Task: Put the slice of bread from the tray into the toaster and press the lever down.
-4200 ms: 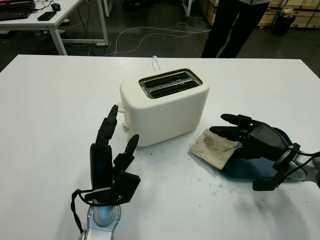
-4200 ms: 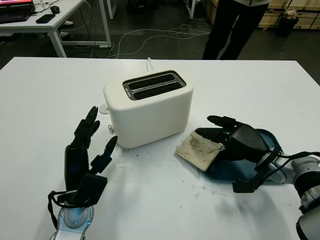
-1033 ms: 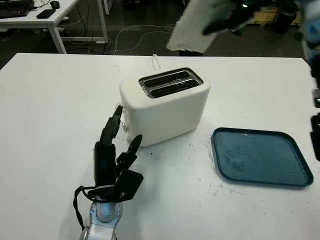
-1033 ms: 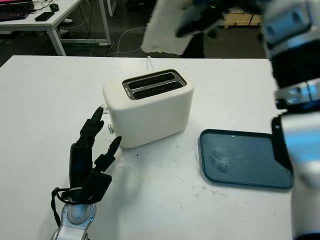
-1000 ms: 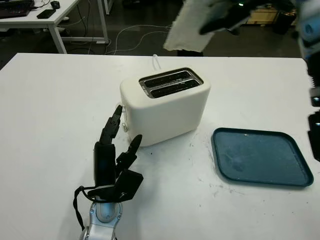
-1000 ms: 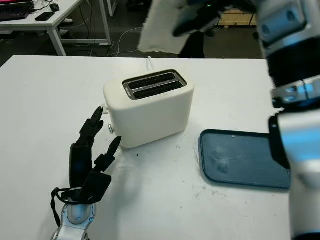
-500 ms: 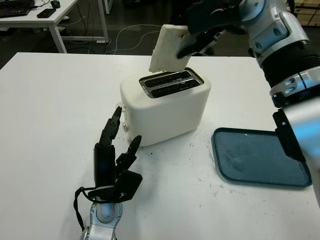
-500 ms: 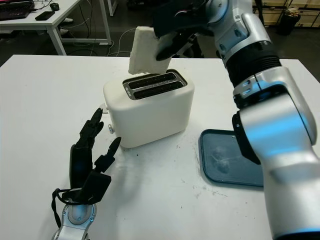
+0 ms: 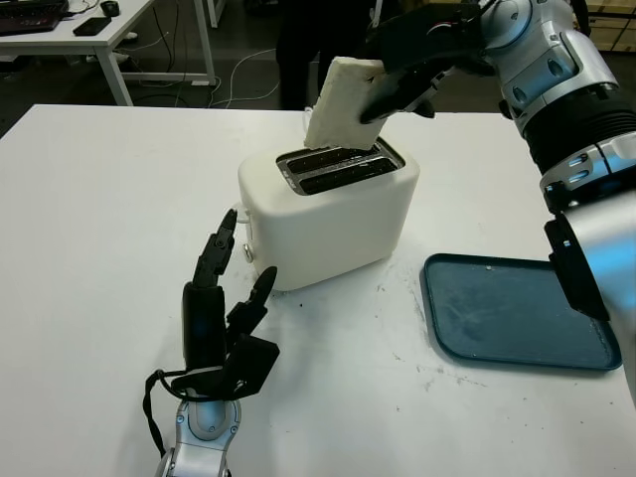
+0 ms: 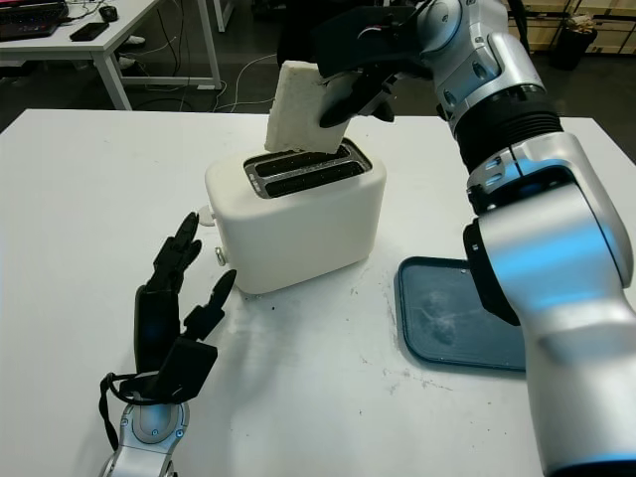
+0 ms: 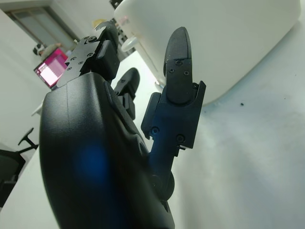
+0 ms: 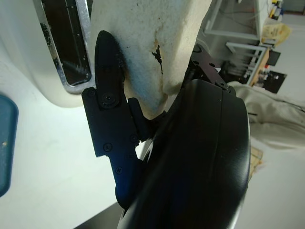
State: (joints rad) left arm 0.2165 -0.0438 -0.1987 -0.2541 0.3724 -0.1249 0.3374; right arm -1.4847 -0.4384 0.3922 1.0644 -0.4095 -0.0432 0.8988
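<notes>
A white two-slot toaster (image 9: 328,214) stands in the middle of the white table. My right hand (image 9: 397,70) is shut on a pale slice of bread (image 9: 336,102), held tilted just above the toaster's far slot (image 9: 333,157), its lower edge at the slot opening. In the right wrist view the bread (image 12: 143,43) is pinched between my black fingers (image 12: 108,71) over the slot (image 12: 71,43). My left hand (image 9: 224,308) is open, held level above the table in front of the toaster's left end, near its lever (image 9: 244,252).
A dark blue tray (image 9: 517,313) with crumbs lies on the table to the right of the toaster. A desk with a laptop and phone (image 9: 60,25) stands at the back left. A cable (image 9: 310,124) runs off behind the toaster.
My right hand lifted the bread off the tray, swung it high behind the toaster, then brought it down over the slots. It has now shifted slightly right and lower. The left hand barely moved.
</notes>
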